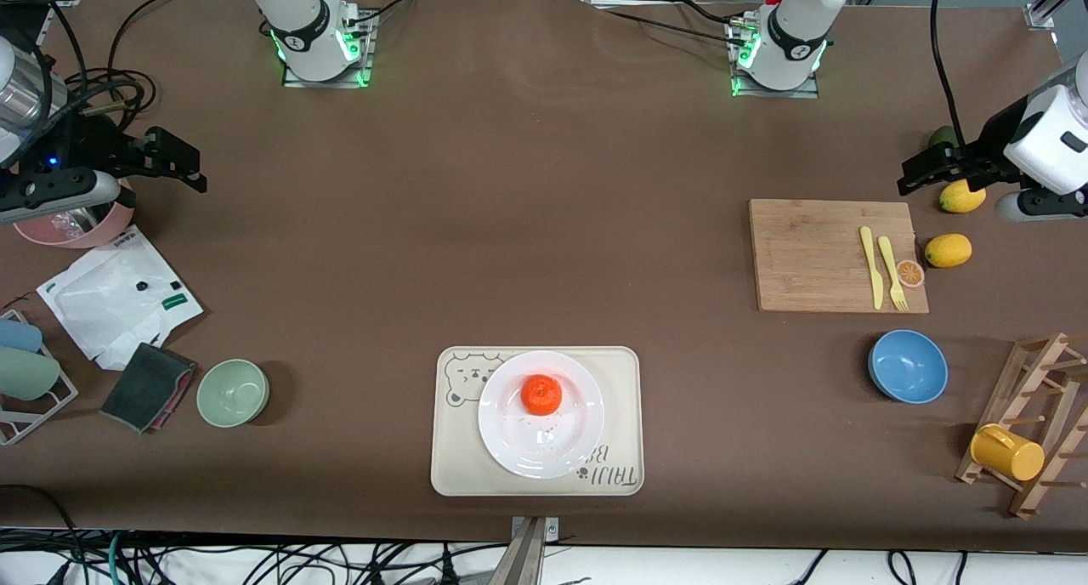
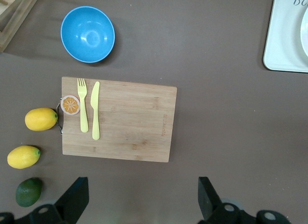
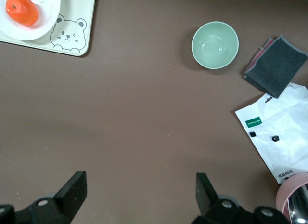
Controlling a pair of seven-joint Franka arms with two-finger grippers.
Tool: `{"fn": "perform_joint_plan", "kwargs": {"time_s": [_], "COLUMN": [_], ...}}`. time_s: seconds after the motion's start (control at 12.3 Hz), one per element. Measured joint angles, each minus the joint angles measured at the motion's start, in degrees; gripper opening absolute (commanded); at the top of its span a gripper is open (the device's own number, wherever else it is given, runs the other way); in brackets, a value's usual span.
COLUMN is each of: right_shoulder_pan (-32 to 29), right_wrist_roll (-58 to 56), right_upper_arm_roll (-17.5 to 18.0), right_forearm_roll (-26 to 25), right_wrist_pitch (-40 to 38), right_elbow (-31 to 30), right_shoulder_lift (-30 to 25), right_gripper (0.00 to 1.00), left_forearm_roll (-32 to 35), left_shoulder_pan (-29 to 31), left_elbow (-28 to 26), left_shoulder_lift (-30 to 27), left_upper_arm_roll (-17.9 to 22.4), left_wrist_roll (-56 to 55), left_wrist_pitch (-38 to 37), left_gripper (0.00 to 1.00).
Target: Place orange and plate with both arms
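Note:
The orange [image 1: 541, 394] sits in the middle of the white plate [image 1: 527, 451], which rests on the beige bear-printed tray [image 1: 455, 470] near the front camera at mid-table. Both also show in the right wrist view: the orange [image 3: 21, 10] on the plate [image 3: 45, 19]. The left wrist view shows only a sliver of the plate [image 2: 304, 36]. My left gripper [image 1: 926, 167] hangs open and empty over the table beside the lemons, at the left arm's end [image 2: 143, 197]. My right gripper [image 1: 183, 167] hangs open and empty over bare table at the right arm's end [image 3: 139, 192].
A wooden cutting board [image 1: 816, 258] carries a yellow knife, a fork [image 1: 891, 270] and an orange slice [image 1: 910, 272]. Two lemons [image 1: 948, 250], a blue bowl [image 1: 908, 366] and a rack with a yellow mug [image 1: 1007, 453] are nearby. A green bowl [image 1: 233, 392], grey cloth [image 1: 146, 385], white bag [image 1: 115, 296] and pink bowl [image 1: 72, 228] lie at the right arm's end.

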Motion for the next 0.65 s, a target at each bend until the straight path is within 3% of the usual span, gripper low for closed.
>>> {"fn": "perform_joint_plan", "kwargs": {"time_s": [0.65], "right_shoulder_pan": [0.0], "right_wrist_roll": [0.0], "right_upper_arm_roll": [0.0], "right_forearm_roll": [-0.9], "right_wrist_pitch": [-0.4], "right_elbow": [0.0], "right_shoulder_lift": [0.1], "right_gripper": [1.00], "left_forearm_roll": [0.0], "left_shoulder_pan": [0.0], "left_elbow": [0.0], "left_shoulder_lift": [0.0], "left_upper_arm_roll": [0.0], "left_wrist_roll": [0.0], "left_wrist_pitch": [0.0], "left_gripper": [1.00]}}
